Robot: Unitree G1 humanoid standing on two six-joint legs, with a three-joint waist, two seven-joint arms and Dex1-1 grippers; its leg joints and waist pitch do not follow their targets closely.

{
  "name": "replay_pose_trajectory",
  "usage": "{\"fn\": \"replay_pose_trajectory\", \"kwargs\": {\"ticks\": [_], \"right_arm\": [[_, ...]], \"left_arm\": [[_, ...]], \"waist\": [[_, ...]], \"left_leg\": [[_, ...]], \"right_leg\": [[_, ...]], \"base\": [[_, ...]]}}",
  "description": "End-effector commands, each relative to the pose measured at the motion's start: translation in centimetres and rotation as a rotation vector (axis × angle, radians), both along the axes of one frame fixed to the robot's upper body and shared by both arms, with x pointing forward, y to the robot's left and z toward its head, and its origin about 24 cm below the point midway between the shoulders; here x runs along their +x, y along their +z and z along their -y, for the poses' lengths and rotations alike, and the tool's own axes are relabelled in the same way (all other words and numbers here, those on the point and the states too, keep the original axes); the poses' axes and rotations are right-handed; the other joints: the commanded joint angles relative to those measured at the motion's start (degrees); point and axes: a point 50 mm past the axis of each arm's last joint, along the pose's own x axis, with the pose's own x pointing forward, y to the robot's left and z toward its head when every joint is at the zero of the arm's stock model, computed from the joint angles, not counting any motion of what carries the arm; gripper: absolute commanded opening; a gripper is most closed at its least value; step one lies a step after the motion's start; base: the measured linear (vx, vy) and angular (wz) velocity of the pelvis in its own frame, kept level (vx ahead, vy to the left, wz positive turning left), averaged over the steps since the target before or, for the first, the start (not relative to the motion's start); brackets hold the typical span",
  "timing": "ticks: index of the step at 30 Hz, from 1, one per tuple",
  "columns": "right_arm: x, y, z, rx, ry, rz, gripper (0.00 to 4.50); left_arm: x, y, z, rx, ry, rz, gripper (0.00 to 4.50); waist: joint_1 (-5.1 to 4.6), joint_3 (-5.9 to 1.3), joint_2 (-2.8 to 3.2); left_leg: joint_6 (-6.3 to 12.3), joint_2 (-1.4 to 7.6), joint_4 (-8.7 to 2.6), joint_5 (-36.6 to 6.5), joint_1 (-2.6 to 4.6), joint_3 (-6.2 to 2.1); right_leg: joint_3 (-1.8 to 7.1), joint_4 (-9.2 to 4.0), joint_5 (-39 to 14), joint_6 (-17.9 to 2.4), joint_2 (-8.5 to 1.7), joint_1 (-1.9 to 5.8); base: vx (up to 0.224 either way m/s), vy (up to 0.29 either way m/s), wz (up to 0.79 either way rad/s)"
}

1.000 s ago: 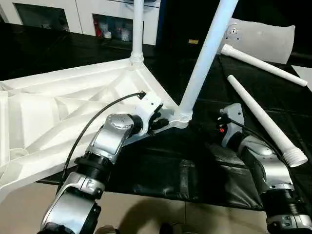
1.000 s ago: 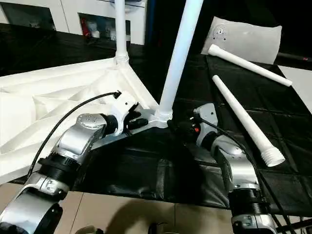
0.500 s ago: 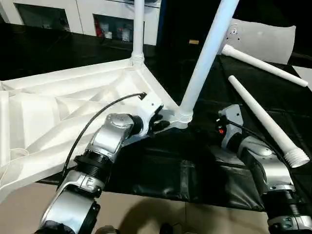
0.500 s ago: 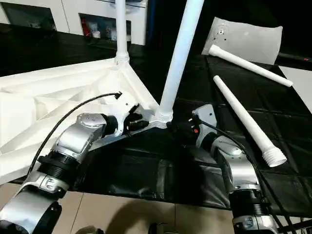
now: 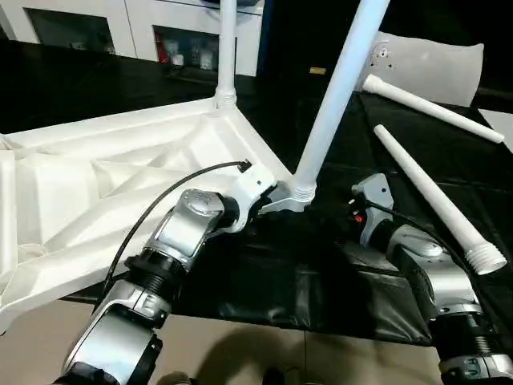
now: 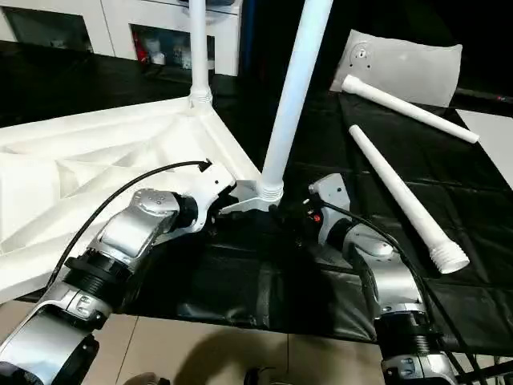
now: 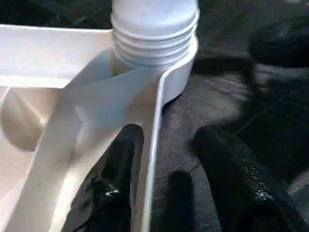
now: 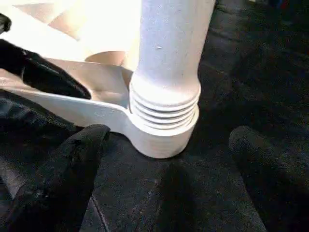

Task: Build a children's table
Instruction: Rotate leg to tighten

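Note:
The white tabletop (image 5: 120, 176) lies upside down, ribbed underside up. One white leg (image 5: 227, 48) stands in the far corner socket. Another leg (image 5: 333, 96) stands tilted in the near corner socket (image 8: 164, 135), its threads still showing. My left gripper (image 7: 171, 135) straddles the tabletop's rim just behind that socket, open: one finger (image 7: 120, 159) rests inside against the rim, the other (image 7: 227, 164) stands off it over the mat. My right gripper (image 8: 171, 135) is open wide on the socket's other side, with a finger on either side of it and neither touching. Two loose legs (image 5: 433, 192) (image 5: 433, 108) lie on the mat at the right.
A black mat (image 5: 264, 281) covers the bench, with its front edge close to me. A white pillow-like slab (image 5: 433, 68) lies at the back right beyond the loose legs. A white cabinet (image 5: 104, 20) with dark compartments stands behind.
My left gripper has slid along the rim toward the near corner socket and opened slightly. My right gripper has edged closer to the socket. The near leg still stands tilted.

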Motion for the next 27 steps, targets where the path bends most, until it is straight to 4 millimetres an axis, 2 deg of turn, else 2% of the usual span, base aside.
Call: {"fn": "replay_pose_trajectory", "kwargs": {"ticks": [1,3,9,13,21,27], "right_arm": [[-0.29,0.01,0.23,-0.026,0.013,0.006,4.5],[-0.37,-0.05,0.2,-0.028,0.016,0.003,4.5],[-0.51,-0.21,0.06,-0.05,0.031,-0.003,4.5],[-0.61,-0.26,-0.17,-0.054,0.045,-0.006,4.5],[-0.75,-0.35,-0.31,-0.061,0.062,-0.009,4.5],[-0.77,-0.38,-0.31,-0.062,0.064,-0.011,4.5]], "left_arm": [[-0.2,-1.23,-0.63,0.053,0.031,-0.056,1.95],[-0.25,-1.32,-0.75,0.049,0.041,-0.077,1.68],[-0.01,-1.5,-1.26,0.077,0.084,-0.096,1.24],[0.2,-1.53,-1.43,0.101,0.098,-0.096,0.82],[-0.07,-1.8,-1.2,0.177,0.017,-0.09,0.21],[-0.56,-2.0,-0.81,0.206,-0.091,-0.083,0.01]], "waist": [[0.31,-4.06,0.39],[0.32,-4.0,0.37],[0.31,-4.09,0.45],[0.31,-4.01,0.44],[0.34,-4.0,0.44],[0.29,-4.26,0.56]], "left_leg": [[5.12,2.39,-3.65,-7.3,-0.34,-0.56],[4.88,2.36,-3.71,-7.3,-0.43,-0.61],[5.26,2.34,-3.65,-6.6,-0.47,-0.61],[5.32,2.27,-3.69,-7.1,-0.5,-0.63],[5.13,2.38,-3.81,-7.6,-0.5,-0.76],[5.64,2.55,-3.73,-5.4,-0.54,-0.74]], "right_leg": [[2.7,-5.06,-17.7,-9.6,-4.46,3.83],[2.69,-5.2,-19.1,-8.8,-4.44,3.75],[2.67,-5.03,-17.0,-9.4,-4.35,3.69],[2.6,-5.27,-18.5,-8.9,-4.35,3.66],[2.66,-5.27,-19.1,-8.7,-4.48,3.66],[2.77,-4.58,-13.3,-10.6,-4.49,3.83]], "base": [[0.0,0.0,0.0],[0.0,0.0,0.0],[0.0,0.0,0.0],[0.0,0.0,0.0],[0.0,0.0,0.0],[0.0,0.0,0.0]]}}
